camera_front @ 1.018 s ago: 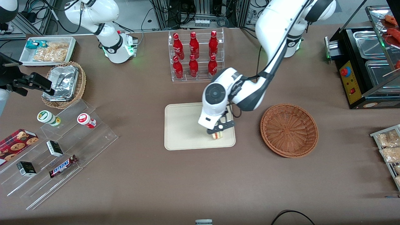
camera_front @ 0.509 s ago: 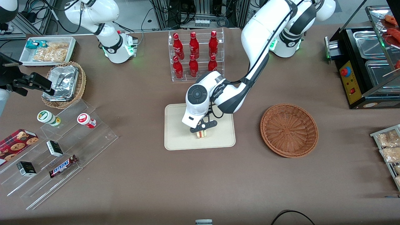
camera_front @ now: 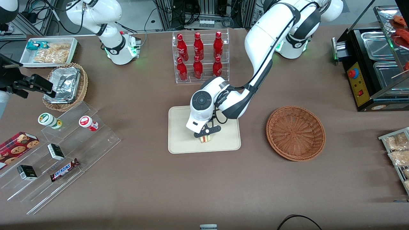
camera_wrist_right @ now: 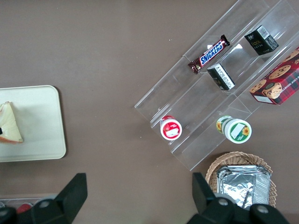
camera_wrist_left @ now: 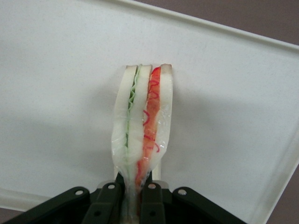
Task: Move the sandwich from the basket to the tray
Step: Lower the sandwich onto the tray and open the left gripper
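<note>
Gripper (camera_front: 206,135) over the tray (camera_front: 182,143) mid-area, jaws clamped on the sandwich (camera_wrist_left: 142,140) at its narrow end, wedge hanging just above the tray. Basket (camera_front: 296,132) empty, nearby. Sandwich looks light, soft, squashy w/ slick wrap; hold the bread faces gently.
</note>
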`<state>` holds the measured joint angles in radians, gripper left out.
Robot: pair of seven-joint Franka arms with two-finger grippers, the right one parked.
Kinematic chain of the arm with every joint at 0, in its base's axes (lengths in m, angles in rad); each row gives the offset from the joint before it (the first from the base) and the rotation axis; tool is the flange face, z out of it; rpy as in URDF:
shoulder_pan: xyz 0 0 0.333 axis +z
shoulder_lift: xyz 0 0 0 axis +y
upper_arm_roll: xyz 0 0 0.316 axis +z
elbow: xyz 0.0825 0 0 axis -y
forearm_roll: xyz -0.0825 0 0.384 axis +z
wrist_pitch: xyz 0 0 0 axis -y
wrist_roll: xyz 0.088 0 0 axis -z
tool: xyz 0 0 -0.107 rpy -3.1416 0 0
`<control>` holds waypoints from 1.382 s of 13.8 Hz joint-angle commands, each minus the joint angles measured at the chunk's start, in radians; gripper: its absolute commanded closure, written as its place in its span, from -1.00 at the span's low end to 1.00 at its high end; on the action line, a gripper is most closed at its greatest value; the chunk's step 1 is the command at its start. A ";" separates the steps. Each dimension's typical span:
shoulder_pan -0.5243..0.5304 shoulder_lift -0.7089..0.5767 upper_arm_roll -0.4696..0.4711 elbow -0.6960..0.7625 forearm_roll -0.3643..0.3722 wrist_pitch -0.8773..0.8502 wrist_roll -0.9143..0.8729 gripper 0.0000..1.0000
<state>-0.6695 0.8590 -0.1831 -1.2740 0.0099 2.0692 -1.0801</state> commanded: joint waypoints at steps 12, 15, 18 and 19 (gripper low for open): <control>0.045 -0.224 0.001 0.030 -0.018 -0.237 0.046 -1.00; 0.096 -0.273 0.002 0.027 -0.013 -0.354 0.074 -1.00; 0.174 -0.345 0.007 -0.049 -0.013 -0.434 0.166 -1.00; 0.186 -0.374 0.020 -0.088 -0.010 -0.435 0.169 -1.00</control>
<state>-0.5117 0.5692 -0.1740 -1.2512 -0.0029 1.6395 -0.9376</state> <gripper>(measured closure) 0.000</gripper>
